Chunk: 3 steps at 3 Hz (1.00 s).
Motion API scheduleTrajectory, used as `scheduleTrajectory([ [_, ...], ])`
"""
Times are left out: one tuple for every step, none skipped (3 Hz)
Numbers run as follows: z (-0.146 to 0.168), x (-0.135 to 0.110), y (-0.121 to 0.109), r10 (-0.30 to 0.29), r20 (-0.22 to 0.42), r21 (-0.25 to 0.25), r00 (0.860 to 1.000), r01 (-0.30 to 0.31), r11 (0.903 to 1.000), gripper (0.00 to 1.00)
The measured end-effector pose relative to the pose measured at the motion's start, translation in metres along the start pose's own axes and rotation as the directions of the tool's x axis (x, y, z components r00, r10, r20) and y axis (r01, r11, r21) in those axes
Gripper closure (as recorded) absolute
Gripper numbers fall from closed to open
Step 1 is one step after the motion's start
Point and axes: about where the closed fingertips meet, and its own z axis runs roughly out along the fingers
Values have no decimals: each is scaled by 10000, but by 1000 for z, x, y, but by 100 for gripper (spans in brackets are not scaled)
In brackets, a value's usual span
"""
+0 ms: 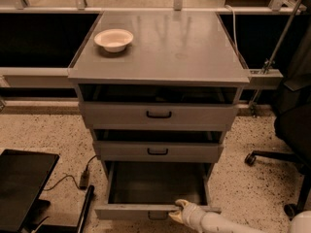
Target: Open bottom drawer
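The bottom drawer [131, 211] of the grey cabinet is pulled well out, its dark empty inside showing, its narrow front near the lower edge of the camera view. Its small black loop handle [156, 216] sits under the front's middle. My gripper [179, 211] is at the front's top rim, just right of the handle, on the end of my white arm [228, 223] that comes in from the lower right. The middle drawer [158, 151] and top drawer [159, 114] are slightly out above.
A white bowl [113, 39] stands on the cabinet top [184, 47] at the back left. A black flat object [22, 186] and a cable [68, 177] lie on the speckled floor at left. An office chair base [277, 159] stands at right.
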Motion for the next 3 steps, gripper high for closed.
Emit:
scheduleTrajectory([
  [0, 0, 0, 0, 0, 0, 10000, 0, 10000, 58],
  [0, 0, 0, 0, 0, -1, 10000, 0, 10000, 36],
  [0, 0, 0, 0, 1, -1, 10000, 0, 10000, 12],
])
